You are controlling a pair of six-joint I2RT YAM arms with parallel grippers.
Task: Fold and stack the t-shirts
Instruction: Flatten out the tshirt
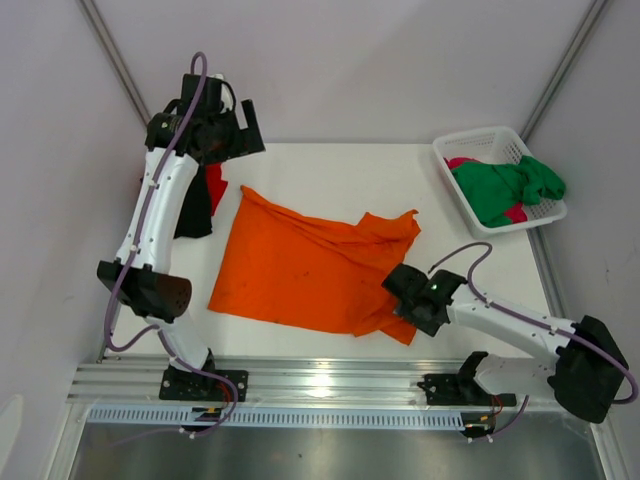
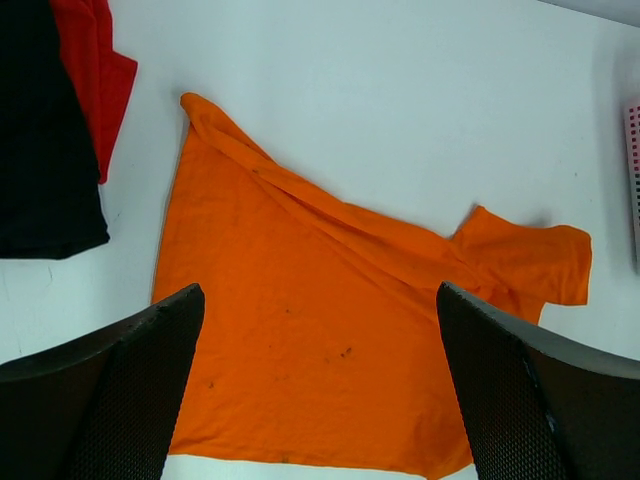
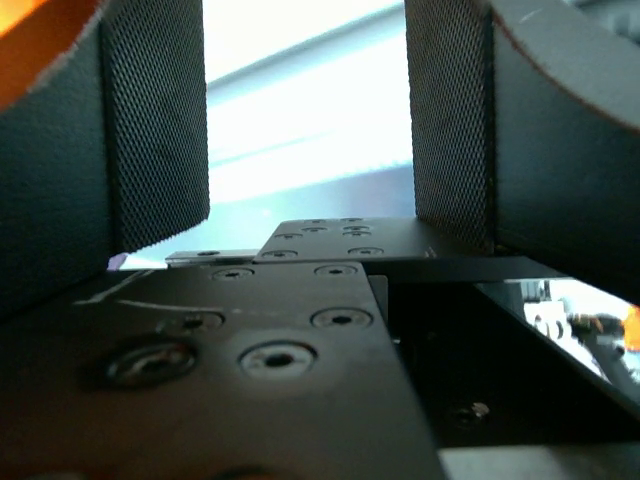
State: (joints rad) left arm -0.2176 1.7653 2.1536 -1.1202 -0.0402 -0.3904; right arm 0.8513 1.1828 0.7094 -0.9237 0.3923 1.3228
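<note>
White tabletop [image 1: 330, 165] was covered by a rumpled bright orange cloth t-shirt [image 1: 300, 265]. Left gripper [image 2: 318, 330] and right gripper [image 3: 306, 130] were both held released, empty.

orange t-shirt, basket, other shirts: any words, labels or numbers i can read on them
No readable text anywhere.
orange t-shirt: plain, only small dark specks.
white basket: no label visible.
black t-shirt, red t-shirt: no print showing.
metal plate: screw holes only.
</note>
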